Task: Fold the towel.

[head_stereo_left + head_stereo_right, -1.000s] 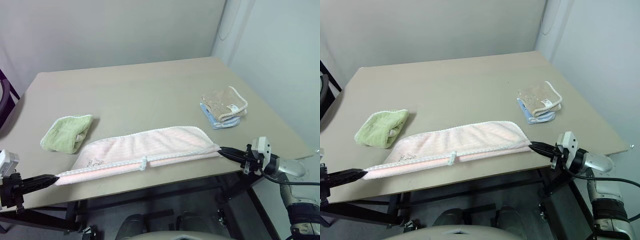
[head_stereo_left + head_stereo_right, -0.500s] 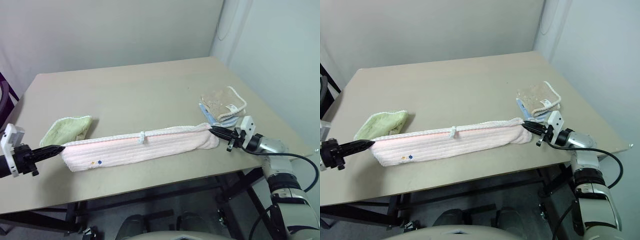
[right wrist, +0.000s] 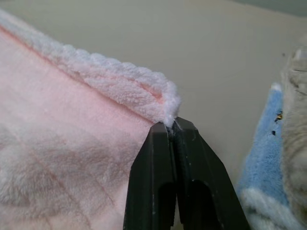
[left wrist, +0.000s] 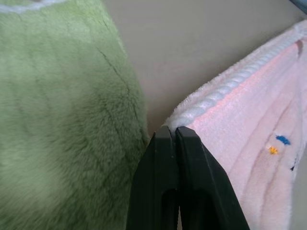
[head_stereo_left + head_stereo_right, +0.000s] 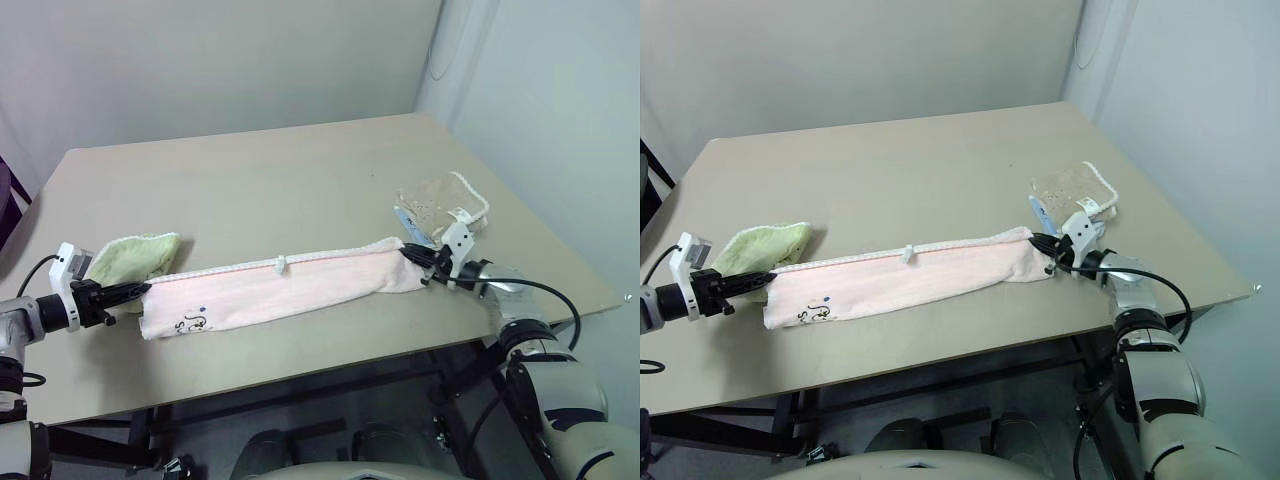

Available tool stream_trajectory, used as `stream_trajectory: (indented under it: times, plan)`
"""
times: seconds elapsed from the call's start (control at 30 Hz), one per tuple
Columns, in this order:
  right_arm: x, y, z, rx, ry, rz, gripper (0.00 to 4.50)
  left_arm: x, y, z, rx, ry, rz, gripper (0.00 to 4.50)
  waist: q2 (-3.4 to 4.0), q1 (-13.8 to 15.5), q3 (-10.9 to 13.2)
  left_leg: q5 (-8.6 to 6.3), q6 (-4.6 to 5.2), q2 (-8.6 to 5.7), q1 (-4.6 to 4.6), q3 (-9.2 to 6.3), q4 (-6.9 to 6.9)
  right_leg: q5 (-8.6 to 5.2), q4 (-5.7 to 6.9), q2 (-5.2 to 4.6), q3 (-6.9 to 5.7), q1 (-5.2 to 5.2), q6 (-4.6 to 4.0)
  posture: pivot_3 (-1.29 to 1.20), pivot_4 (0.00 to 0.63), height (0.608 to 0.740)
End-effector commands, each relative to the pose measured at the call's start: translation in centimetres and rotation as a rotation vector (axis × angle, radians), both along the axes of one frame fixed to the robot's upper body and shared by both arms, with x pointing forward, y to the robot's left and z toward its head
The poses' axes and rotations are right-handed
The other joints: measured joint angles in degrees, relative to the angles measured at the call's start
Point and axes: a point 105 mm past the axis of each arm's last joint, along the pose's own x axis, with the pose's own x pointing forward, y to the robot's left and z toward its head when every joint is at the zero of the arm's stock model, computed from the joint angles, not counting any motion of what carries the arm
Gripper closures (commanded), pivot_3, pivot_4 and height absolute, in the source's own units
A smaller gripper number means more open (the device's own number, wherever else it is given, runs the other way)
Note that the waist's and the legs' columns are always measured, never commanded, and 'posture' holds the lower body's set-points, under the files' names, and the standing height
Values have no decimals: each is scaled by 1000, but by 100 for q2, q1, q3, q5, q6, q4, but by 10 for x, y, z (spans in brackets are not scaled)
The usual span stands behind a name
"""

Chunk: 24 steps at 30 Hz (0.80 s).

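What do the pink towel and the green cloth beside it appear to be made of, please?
The pink towel looks like soft terry cloth, ribbed in rows, with a white looped, cord-like edging. The green cloth seems a plusher, fluffier pile, probably microfibre or terry; the look leaves that open.

You had a tan bench [image 5: 280, 170] standing in a corner of pale walls [image 5: 200, 60]. A small light green towel [image 5: 135, 257] lay bunched near the bench's left front. Toward the right edge sat a folded beige towel [image 5: 440, 197] with white trim, stacked on a blue towel [image 5: 408, 222]. A thin cable [image 5: 437, 45] hung down the wall behind the far right corner.
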Motion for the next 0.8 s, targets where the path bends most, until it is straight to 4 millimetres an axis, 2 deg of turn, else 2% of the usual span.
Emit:
stream_trajectory:
  times: [0.03, 0.07, 0.13, 0.27, 0.4, 0.43, 0.57, 0.73, 0.8]
  plan:
    - [12, -13, 17, 8, -30, -85, 4002, 5, 15, 13, 31, -48, 71, 3839, -1, 1, 0, 0, 0, 0, 0, 0, 0, 0, 0, 0, 0, 0, 0, 0, 0, 740]
    - [12, -12, 15, -3, -9, -81, 3792, 5, 15, 14, 30, -53, 75, 3559, -1, 7, -1, 0, 0, 0, 0, 1, -2, 0, 0, 0, 0, -1, 0, 0, 0, 740]
    - [12, -12, 12, -21, 19, -75, 3036, 6, 17, 16, 23, -58, 87, 2763, -5, 4, -3, 0, 0, 0, 0, 1, -4, 0, -2, -1, 0, -1, 0, 0, 0, 740]
    - [9, -9, 11, -22, 31, -50, 1693, 0, 20, 19, 12, -56, 85, 1445, -5, -7, -3, 0, 0, 0, 1, 4, -2, 0, 0, -1, 0, 0, 0, 0, 0, 740]
    - [10, -4, 27, 72, 9, -8, 312, -5, 20, 25, -10, -71, 81, 93, -5, -39, -3, 0, 1, 1, 7, 10, -3, 1, 4, -4, 0, 0, 2, 0, 0, 740]
    - [9, -1, 31, 96, 7, 13, 42, -5, 20, 27, -3, -79, 78, 0, -7, -42, -4, 0, 1, 1, 7, 10, -3, 2, 5, -4, 0, 0, 3, 0, 0, 740]
    - [9, 9, 61, 218, -37, 99, 42, -3, 11, 42, -13, -130, 50, 0, -9, -53, -5, 0, 1, 2, 9, 10, -2, 9, 6, -5, 0, 3, 16, 0, 0, 740]
    - [8, 7, 62, 286, 212, 89, 42, -9, -10, 55, -35, -138, -24, 0, -9, -66, -6, 0, 0, 2, 10, 11, -2, 1, 7, -10, 0, 2, 1, 0, 0, 740]
    - [0, 6, 60, 314, 305, 83, 42, -12, -21, 60, -53, -155, -51, 0, -9, -59, -5, -1, 0, 2, 7, 11, -8, 0, 6, -11, 0, -3, 0, 0, 0, 740]
